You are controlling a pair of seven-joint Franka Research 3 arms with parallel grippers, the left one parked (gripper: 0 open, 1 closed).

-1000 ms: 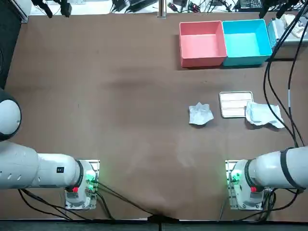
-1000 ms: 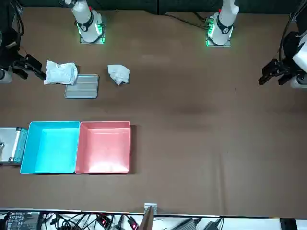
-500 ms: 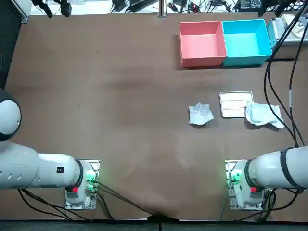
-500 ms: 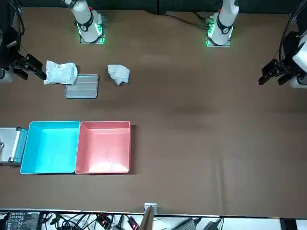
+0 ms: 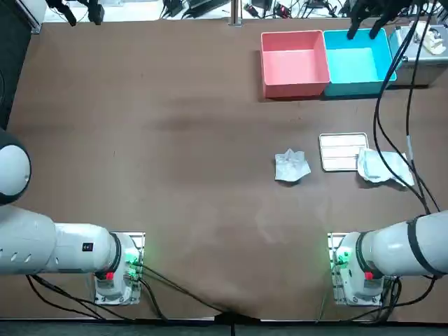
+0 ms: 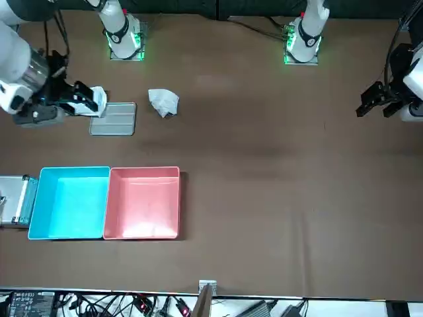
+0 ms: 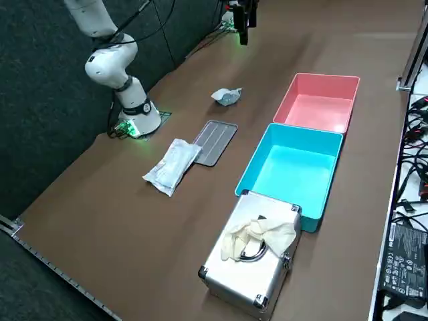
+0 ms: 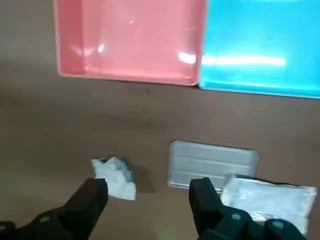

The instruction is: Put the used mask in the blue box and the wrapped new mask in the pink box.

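My right hand (image 8: 149, 192) hangs in the air over the right part of the surface (image 5: 175, 140), released: its two fingers (image 8: 94, 199) stand wide apart, with nothing between them and nothing touching them. It is well above everything that lies below it.

The used mask (image 5: 291, 166), a crumpled white lump, sits on the bare surface near the middle, on its own. Just to its right lies a flat grey tray (image 5: 341, 151), apart from it. The wrapped new mask (image 5: 381, 166), in a clear packet, lies partly on the surface and partly over the tray's right edge. In the view from across the surface my hand covers part of this packet, so I cannot tell from there how much of it meets the tray; the side view shows the packet overlapping the tray's end.

At the far side stand the two boxes, touching along one wall: the pink box (image 5: 294, 85) on the left and the blue box (image 5: 358, 85) on the right. Both masks are well apart from them, on the near side. Just right of the blue box is a silver case (image 7: 249, 267) with a pale crumpled cloth (image 7: 257, 234) on its lid
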